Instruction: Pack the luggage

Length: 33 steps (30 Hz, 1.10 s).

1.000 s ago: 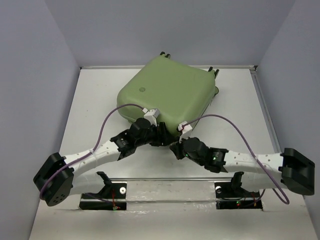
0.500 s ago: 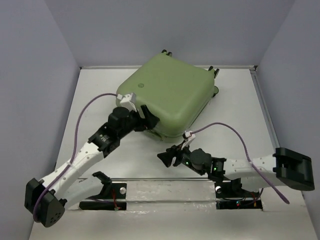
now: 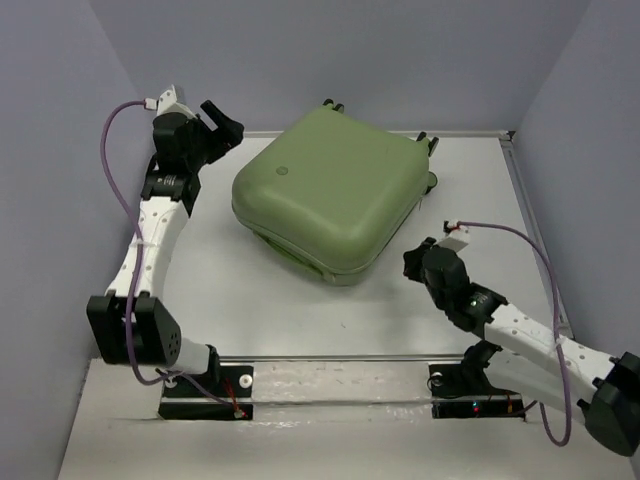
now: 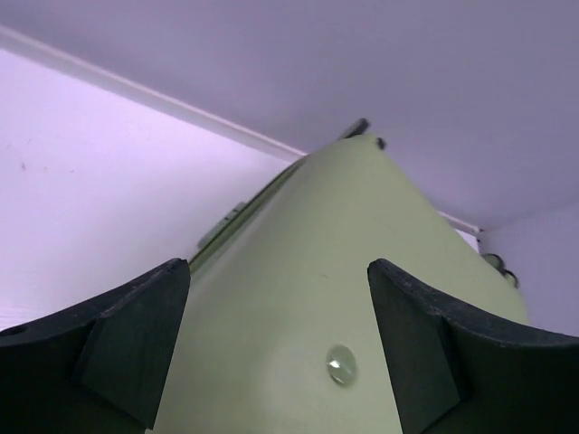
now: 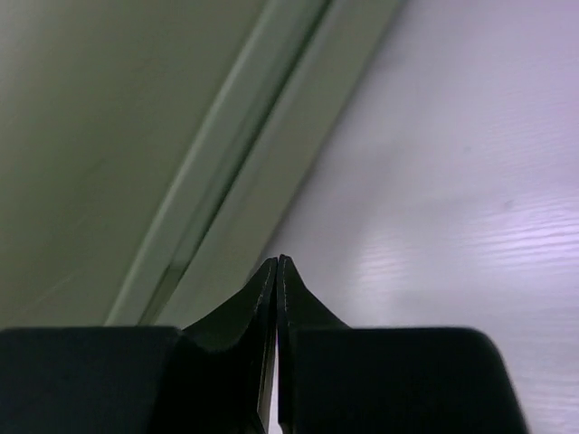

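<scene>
Luggage (image 3: 330,195): one item, shell shut, lying flat on the table (image 3: 250,300) from the middle toward the far side, set cornerwise to the table edges.

Two arms were counted, each with one purple cable.

The right arm (image 3: 520,330) reaches in from the near right. The right gripper (image 3: 416,262) is low over the table, near the luggage's near-right edge. Its two fingers are clenched tip to tip with nothing between them. In the wrist view the right gripper (image 5: 276,265) points at the foot of the shell, with the seam running to its left. Contact cannot be confirmed.

One round emblem (image 3: 284,171) sits on the top face.

The left arm (image 3: 150,240) stands along the left wall. The left gripper (image 3: 218,128) is raised at the far-left corner, released, its two fingers spread wide, facing the luggage and apart from it.

Dark wheels (image 3: 432,182) show at the far and right edges, but their count cannot be told.
</scene>
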Available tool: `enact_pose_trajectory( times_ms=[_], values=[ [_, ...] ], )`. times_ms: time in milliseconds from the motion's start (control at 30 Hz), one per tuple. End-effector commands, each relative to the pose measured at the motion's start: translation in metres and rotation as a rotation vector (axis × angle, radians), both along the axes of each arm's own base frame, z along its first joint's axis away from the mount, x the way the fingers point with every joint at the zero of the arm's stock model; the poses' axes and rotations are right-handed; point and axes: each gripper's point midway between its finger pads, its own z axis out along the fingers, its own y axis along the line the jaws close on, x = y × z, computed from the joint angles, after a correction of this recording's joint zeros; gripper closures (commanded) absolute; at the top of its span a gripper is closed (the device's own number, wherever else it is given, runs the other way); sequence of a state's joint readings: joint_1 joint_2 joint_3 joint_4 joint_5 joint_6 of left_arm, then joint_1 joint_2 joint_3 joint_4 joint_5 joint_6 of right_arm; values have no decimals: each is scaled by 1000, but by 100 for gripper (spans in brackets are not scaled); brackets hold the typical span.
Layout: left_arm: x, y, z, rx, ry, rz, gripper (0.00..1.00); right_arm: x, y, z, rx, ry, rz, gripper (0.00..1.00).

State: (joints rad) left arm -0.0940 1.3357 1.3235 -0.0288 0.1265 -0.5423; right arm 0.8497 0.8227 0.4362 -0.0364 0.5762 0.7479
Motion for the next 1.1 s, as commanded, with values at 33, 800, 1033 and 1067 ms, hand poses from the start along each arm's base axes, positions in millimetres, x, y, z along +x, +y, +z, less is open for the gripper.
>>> enact_pose_trajectory(
  times_ms=[33, 800, 1033, 1067],
  values=[
    [48, 32, -18, -46, 60, 41, 9, 58, -46, 13, -26, 25, -116, 93],
    [53, -44, -244, -186, 494, -130, 13, 194, 20, 3, 50, 82, 191, 93],
    [-29, -70, -258, -229, 449, -142, 13, 195, 73, 17, 103, 76, 489, 93],
    [-38, -74, -247, -227, 413, -154, 12, 197, 76, 18, 96, 71, 513, 93]
  ],
)
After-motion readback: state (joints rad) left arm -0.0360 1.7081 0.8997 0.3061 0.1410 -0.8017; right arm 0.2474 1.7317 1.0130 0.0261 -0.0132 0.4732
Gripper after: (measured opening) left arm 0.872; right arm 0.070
